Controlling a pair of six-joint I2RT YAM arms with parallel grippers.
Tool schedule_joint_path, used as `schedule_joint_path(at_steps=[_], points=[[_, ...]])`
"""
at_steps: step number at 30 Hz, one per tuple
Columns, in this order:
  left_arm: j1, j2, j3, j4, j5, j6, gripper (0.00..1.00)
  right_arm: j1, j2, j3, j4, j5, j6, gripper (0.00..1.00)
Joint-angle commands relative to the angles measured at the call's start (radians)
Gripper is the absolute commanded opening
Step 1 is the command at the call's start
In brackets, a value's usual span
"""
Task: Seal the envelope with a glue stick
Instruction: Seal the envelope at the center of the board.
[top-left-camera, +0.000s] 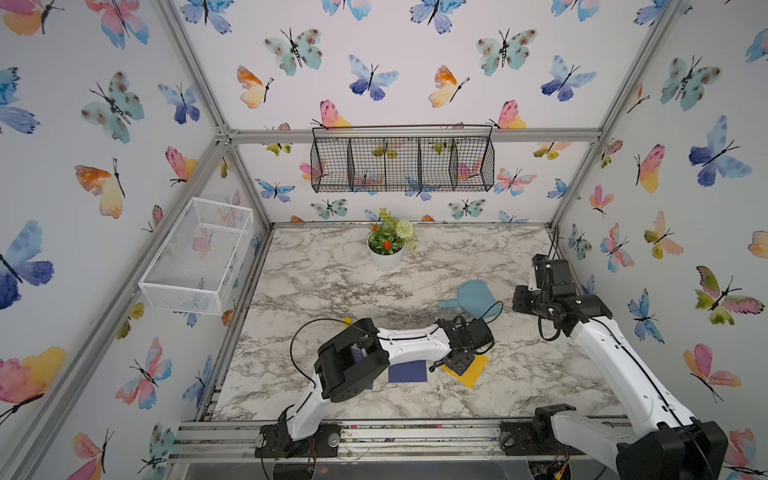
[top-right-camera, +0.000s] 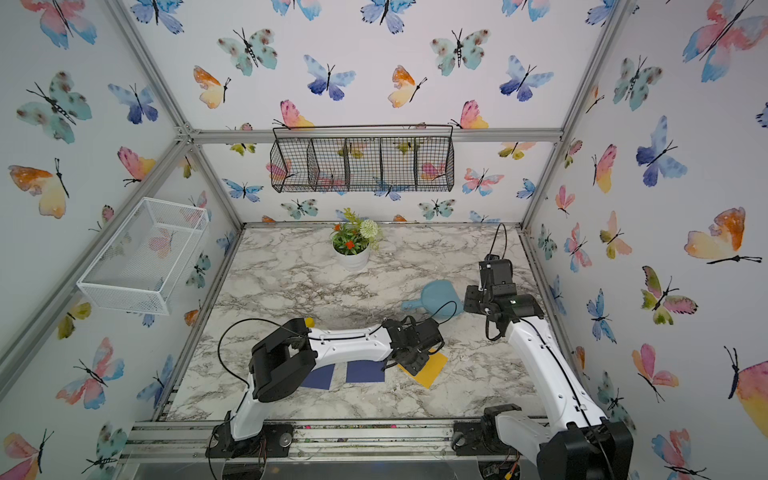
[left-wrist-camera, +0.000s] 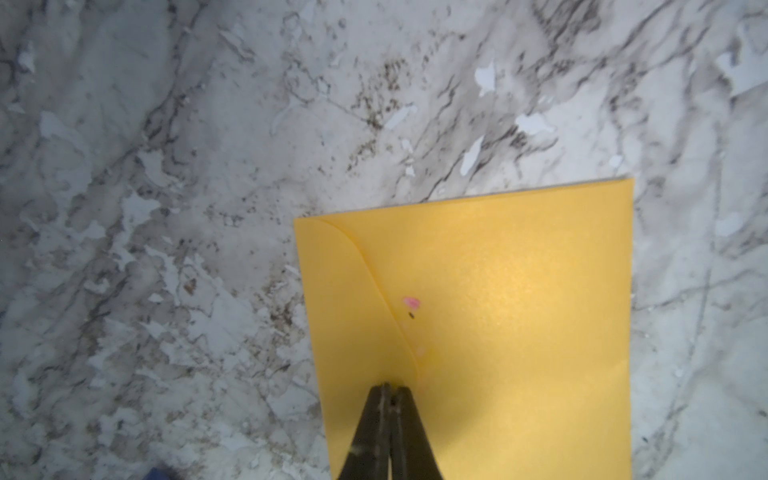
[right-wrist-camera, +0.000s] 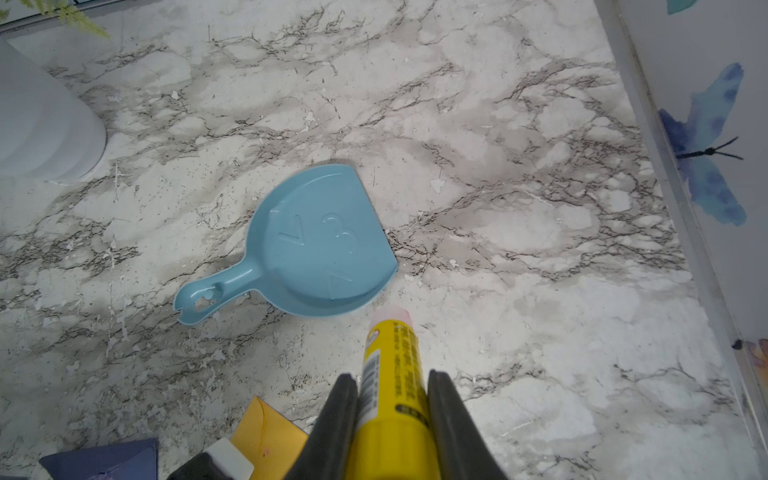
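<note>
The right gripper (right-wrist-camera: 391, 376) grasps the glue stick (right-wrist-camera: 390, 349), which runs lengthwise between its fingers, pale tip aimed at the blue dustpan (right-wrist-camera: 320, 241). The left gripper (left-wrist-camera: 390, 386), clenched, touches the yellow envelope (left-wrist-camera: 498, 291).

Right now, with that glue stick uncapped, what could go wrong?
The uncapped yellow glue stick in the right gripper has its pale tip bare: it may smear the blue plastic dustpan nearby. The shut left gripper pins the yellow paper envelope at one spot only; its flap could lift.
</note>
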Motion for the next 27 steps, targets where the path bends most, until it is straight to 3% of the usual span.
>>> schedule_joint_path(at_steps=[1, 27], points=[[-0.005, 0.077, -0.025, -0.026, 0.008, -0.005, 0.1, -0.005, -0.01, 0.021, -0.022, 0.002, -0.008, 0.03], [0.018, -0.05, 0.052, -0.038, 0.015, 0.015, 0.18, -0.005, 0.012, 0.061, -0.02, -0.003, -0.023, 0.03]])
